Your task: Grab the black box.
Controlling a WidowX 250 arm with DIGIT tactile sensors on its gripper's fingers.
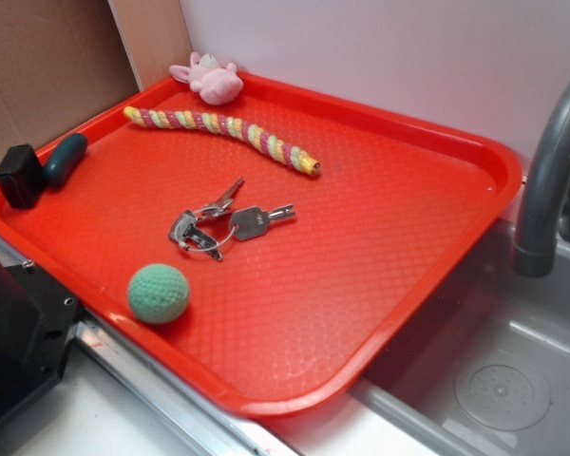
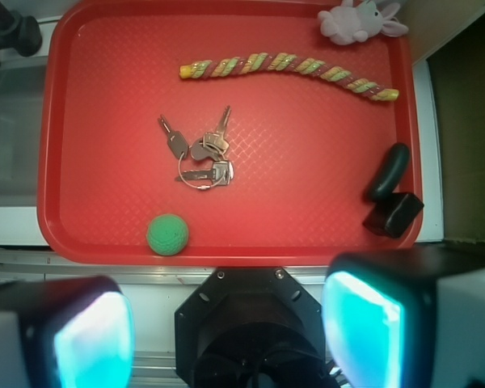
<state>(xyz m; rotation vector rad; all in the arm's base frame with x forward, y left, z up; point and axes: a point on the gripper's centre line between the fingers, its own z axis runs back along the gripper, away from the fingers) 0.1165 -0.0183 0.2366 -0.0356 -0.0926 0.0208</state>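
Observation:
The black box is a small matte cuboid at the left corner of the red tray. In the wrist view the black box sits at the tray's lower right corner, touching a dark teal oblong object. My gripper is high above the tray's near edge, open, its two cyan-lit pads wide apart with nothing between them. The gripper is out of the exterior view.
On the tray lie a green knitted ball, a bunch of keys, a striped rope toy and a pink plush. A grey tap and sink lie right; the black robot base stands front left.

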